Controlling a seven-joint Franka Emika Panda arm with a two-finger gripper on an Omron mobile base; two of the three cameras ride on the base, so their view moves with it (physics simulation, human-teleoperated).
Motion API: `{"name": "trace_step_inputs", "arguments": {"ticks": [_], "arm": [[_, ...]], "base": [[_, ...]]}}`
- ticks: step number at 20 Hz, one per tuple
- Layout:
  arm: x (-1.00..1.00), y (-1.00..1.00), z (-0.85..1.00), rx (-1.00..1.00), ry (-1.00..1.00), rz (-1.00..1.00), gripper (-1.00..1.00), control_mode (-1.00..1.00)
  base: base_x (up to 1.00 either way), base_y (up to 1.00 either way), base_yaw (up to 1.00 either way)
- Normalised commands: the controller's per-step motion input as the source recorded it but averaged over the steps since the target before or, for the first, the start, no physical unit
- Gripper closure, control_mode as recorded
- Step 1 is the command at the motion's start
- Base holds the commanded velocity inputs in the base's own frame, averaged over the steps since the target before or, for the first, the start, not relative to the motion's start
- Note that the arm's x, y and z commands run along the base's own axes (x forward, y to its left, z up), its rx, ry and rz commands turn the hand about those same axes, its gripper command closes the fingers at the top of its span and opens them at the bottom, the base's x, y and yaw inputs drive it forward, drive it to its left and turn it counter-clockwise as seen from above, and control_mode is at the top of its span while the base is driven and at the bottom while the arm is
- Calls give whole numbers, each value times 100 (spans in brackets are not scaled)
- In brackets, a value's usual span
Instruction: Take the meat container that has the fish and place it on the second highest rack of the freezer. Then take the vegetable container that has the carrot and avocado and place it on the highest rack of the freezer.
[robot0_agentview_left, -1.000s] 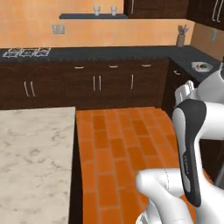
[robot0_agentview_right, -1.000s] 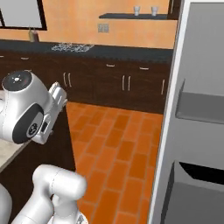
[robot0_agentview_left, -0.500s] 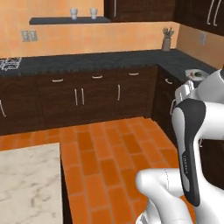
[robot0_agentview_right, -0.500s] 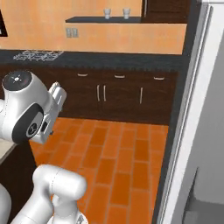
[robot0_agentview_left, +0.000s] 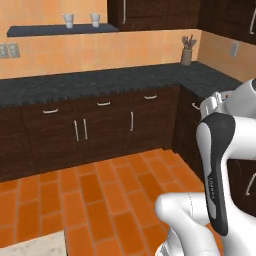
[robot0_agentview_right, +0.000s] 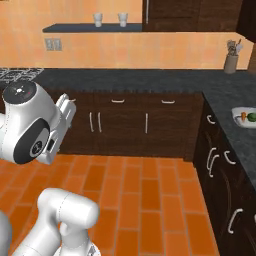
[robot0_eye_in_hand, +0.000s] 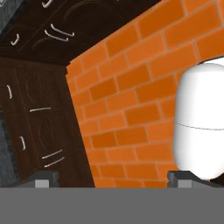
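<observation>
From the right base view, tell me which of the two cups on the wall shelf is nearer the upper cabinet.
The right-hand cup: it stands close to the dark upper cabinet, while the other cup sits further left along the shelf.

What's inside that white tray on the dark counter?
In the right base view, the white tray on the dark counter holds an orange carrot beside a green avocado. The picture's edge cuts off the tray's far side.

Dark speckled tabletop (robot0_agentview_left: 100, 82) over brown cabinets (robot0_agentview_left: 90, 127), far beyond the gripper. Two white cups (robot0_agentview_left: 68, 20) on a wall shelf (robot0_agentview_left: 60, 30) above. Utensil jar (robot0_agentview_right: 230, 62) in the corner. Orange brick floor (robot0_agentview_right: 145, 200) below.
</observation>
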Motion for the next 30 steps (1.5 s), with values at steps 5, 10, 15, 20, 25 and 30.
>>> {"name": "trace_step_inputs", "arguments": {"ticks": [5, 10, 15, 20, 25, 30], "arm": [[0, 0, 0, 0, 0, 0, -100, 100], [0, 0, 0, 0, 0, 0, -100, 100], [0, 0, 0, 0, 0, 0, -100, 100], [0, 0, 0, 0, 0, 0, -100, 100], [0, 0, 0, 0, 0, 0, -100, 100], [0, 0, 0, 0, 0, 0, -100, 100]], "base": [[100, 8, -16], [100, 0, -4], [95, 0, -33], [68, -2, -56], [48, -1, -65], [51, 4, -65]]}}
